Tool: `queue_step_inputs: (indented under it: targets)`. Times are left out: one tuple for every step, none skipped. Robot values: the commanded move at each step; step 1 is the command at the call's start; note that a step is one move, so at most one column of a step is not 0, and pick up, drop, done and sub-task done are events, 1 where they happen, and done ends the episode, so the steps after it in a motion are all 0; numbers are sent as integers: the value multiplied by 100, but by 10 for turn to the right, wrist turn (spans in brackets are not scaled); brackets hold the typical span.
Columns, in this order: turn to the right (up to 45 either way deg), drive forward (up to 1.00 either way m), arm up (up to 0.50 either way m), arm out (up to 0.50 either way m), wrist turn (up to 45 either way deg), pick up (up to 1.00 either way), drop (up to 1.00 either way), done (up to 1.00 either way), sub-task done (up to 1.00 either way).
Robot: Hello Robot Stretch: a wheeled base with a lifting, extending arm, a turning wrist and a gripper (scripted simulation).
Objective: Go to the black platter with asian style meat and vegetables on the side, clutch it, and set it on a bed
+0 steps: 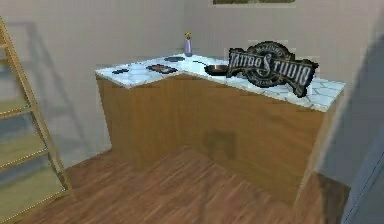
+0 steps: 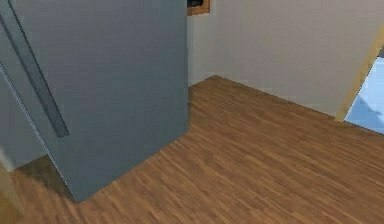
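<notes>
An L-shaped wooden counter (image 1: 200,120) with a pale marbled top stands in the room's corner in the forward view. On its top lie a dark flat rectangular thing (image 1: 160,68) and a smaller dark flat thing (image 1: 120,71) near the left end. I cannot tell whether either one is the black platter. A dark round pan-like thing (image 1: 217,69) lies farther right. Beside it stands a dark plaque with pale lettering (image 1: 272,68).
A small vase (image 1: 187,44) stands at the counter's back corner. A wooden ladder-like shelf (image 1: 22,130) leans at the forward view's left. A tall grey cabinet (image 2: 100,90) rises at the arm side view's left, with open wooden floor (image 2: 270,150) to its right and a bright doorway (image 2: 368,95).
</notes>
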Motion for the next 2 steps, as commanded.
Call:
queue_step_inputs:
  targets:
    - [0, 100, 0, 0, 0, 0, 0, 0, 0]
    - [-450, 0, 0, 0, 0, 0, 0, 0, 0]
